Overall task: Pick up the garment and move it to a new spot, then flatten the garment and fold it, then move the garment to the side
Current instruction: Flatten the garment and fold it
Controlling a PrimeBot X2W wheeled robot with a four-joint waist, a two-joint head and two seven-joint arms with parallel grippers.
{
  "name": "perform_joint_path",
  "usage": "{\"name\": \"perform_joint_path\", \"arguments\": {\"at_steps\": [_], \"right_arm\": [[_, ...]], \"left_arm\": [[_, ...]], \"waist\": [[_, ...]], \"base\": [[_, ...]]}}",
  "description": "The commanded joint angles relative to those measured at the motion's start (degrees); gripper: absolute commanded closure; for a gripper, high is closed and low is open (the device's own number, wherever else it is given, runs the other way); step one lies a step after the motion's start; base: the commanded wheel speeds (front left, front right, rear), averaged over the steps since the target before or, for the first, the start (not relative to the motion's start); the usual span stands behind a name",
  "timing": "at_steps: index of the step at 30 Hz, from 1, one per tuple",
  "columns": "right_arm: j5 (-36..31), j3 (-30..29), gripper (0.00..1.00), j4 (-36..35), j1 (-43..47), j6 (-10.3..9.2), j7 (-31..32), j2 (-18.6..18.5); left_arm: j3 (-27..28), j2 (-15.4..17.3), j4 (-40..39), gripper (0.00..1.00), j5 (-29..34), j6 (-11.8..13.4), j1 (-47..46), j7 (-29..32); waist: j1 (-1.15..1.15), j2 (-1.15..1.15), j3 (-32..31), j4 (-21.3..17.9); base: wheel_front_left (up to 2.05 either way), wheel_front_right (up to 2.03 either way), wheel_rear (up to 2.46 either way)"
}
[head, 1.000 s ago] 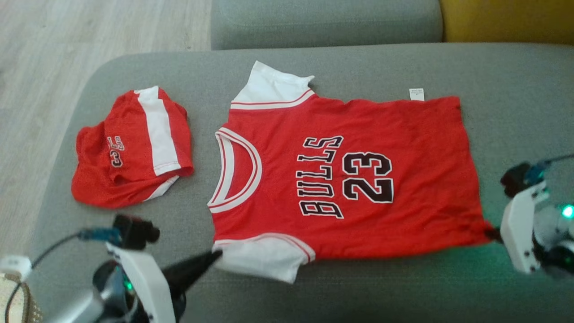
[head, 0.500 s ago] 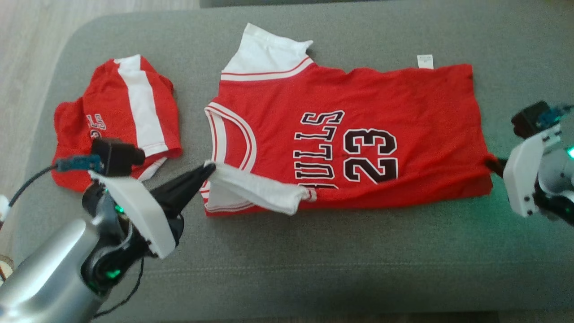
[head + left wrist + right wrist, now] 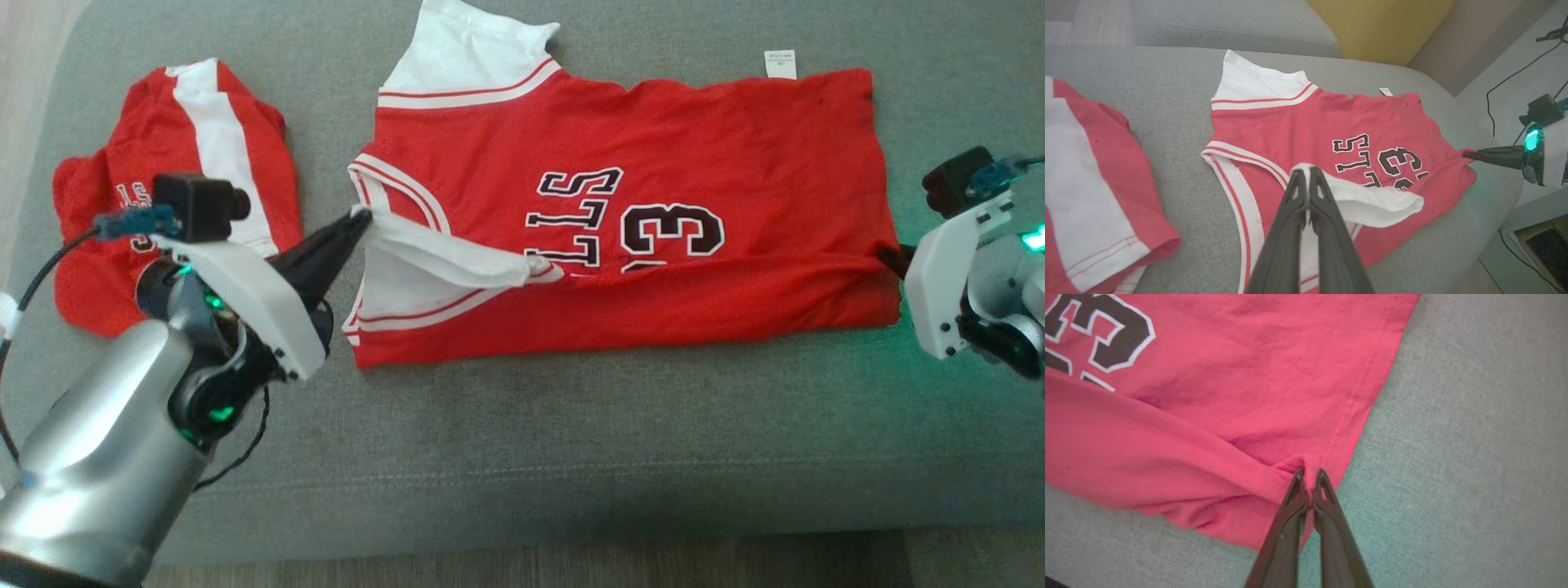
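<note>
jersey [image 3: 653, 131]: flat on the grey sofa [image 3: 571, 457], strung between both grippers, near edge rolled over the 23
left gripper [image 3: 359, 217]: pinched tight on the white sleeve [image 3: 441, 257], holding it above the red front
right gripper [image 3: 888, 258]: clamped on the hem corner [image 3: 1331, 455]
shorts [image 3: 90, 278]: on the left gripper's left, clear of the jersey

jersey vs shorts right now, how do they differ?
The jersey is gripped at both ends, left gripper on a white sleeve, right gripper on the hem corner; the shorts lie untouched. The jersey is spread out with its near edge folded over; the shorts are bunched. The jersey is larger. Both are red with white trim, on the grey sofa.
</note>
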Motion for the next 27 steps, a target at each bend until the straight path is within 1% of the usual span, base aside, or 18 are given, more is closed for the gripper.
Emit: {"name": "perform_joint_path", "arguments": {"at_steps": [1,7,8,9,10,15,20,22,24,25,27], "right_arm": [[0.0,0.1,1.00,0.3,-1.2,-0.02,-1.1,-0.6],[1.0,2.0,1.00,3.0,-2.2,-0.02,-4.2,1.7],[1.4,1.8,0.97,3.6,-2.5,-0.02,-4.9,2.0],[1.5,1.6,0.14,4.1,-2.9,-0.02,-6.0,2.3],[2.0,1.2,0.00,4.8,-3.1,-0.02,-6.9,2.7],[2.4,1.0,0.00,7.0,-3.8,-0.02,-11.2,4.0],[2.3,-0.2,0.00,9.2,-3.5,-0.02,-18.0,5.1],[2.0,-1.1,0.00,9.8,-3.3,-0.02,-21.7,5.8],[1.6,-2.0,0.00,10.3,-2.7,-0.02,-25.3,6.3],[1.3,-2.6,0.00,10.4,-2.4,-0.02,-26.8,6.5],[1.0,-4.7,0.00,10.6,-1.9,-0.02,-28.8,6.9]], "left_arm": [[2.9,1.1,0.2,1.00,0.4,0.1,-4.1,-1.3],[2.1,-1.7,6.5,1.00,0.9,-0.1,-7.6,-3.2],[1.9,-2.1,7.4,1.00,1.1,-0.2,-8.1,-3.5],[1.9,-2.4,8.4,0.34,1.3,-0.1,-8.6,-4.0],[2.1,-2.7,9.6,0.00,1.7,0.2,-9.2,-4.8],[4.0,-4.6,15.4,0.00,2.9,2.8,-10.9,-10.2],[7.0,-5.8,17.2,0.00,3.3,5.6,-10.4,-18.4],[8.9,-6.3,16.1,0.00,3.7,6.9,-9.4,-20.9],[11.2,-7.0,13.9,0.00,4.2,8.1,-7.6,-21.9],[12.3,-7.3,12.6,0.00,4.9,8.8,-6.5,-22.1],[16.4,-8.1,8.0,0.00,7.9,10.4,-4.0,-22.2]], "waist": [[0.00,0.00,0.5,-0.2],[0.00,0.00,2.2,-0.6],[0.00,0.00,2.5,-0.6],[0.00,0.00,2.7,-0.6],[0.00,0.00,2.9,-0.6],[0.00,0.00,2.9,-0.8],[0.00,0.00,1.4,-0.6],[0.00,0.00,0.4,-0.5],[0.00,0.00,-0.8,-0.3],[0.00,0.00,-1.5,-0.2],[0.00,0.00,-2.6,0.1]], "base": [[0.00,0.00,0.00],[0.00,0.00,0.00],[0.00,0.00,0.00],[0.00,0.00,0.00],[0.00,0.00,0.00],[0.00,0.00,0.00],[0.00,0.00,0.00],[0.00,0.00,0.00],[0.00,0.00,0.00],[0.00,0.00,0.00],[0.00,0.00,0.00]]}}
